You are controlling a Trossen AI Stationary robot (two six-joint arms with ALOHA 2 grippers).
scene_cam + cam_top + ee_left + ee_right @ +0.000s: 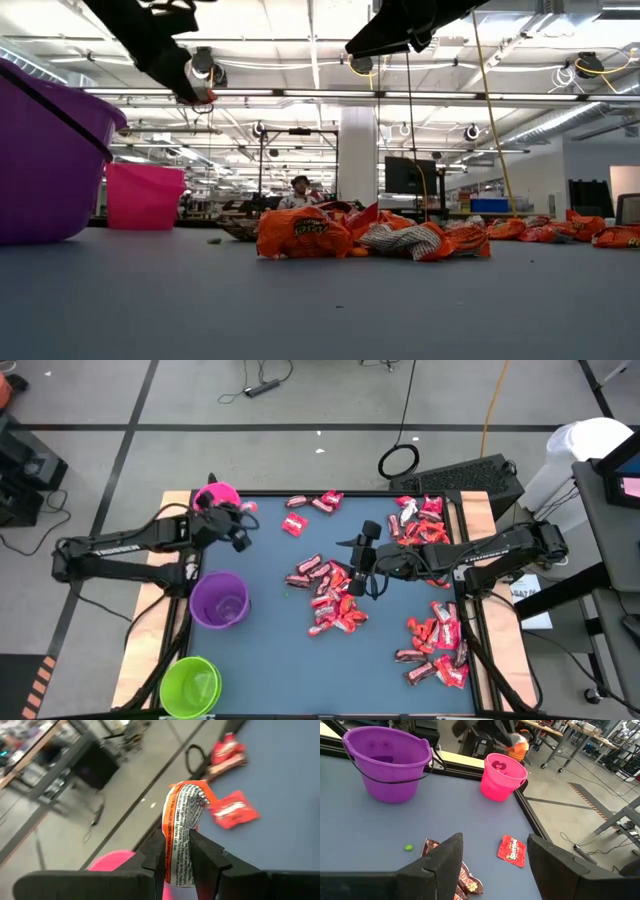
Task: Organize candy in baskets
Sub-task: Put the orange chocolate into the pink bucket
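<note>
An orange-wrapped candy (184, 807) sits in my left gripper (177, 840), which is shut on it and hangs just to the right of the pink basket (214, 494) at the table's far left. The right wrist view shows that gripper (516, 744) higher than the pink basket (501, 777). My right gripper (353, 565) stands open in the air above the centre pile of candy (332, 598), with nothing between its fingers (451, 852). The purple basket (220, 600) and the green basket (190, 685) stand on their bases along the left edge. My left gripper pinches the orange candy's lower half (176, 862) between its two fingers, flat faces against the pads. The wrapper's upper end (187, 792) sticks out past the fingertips, crumpled and bent. The candy is lifted clear of the table, higher than the pink basket's rim (112, 861).
More candy lies in heaps at the far right (420, 520), the near right (437, 648) and the far middle (312, 505). A small green speck (408, 848) lies on the blue mat. Free mat stretches between the purple basket and the centre pile.
</note>
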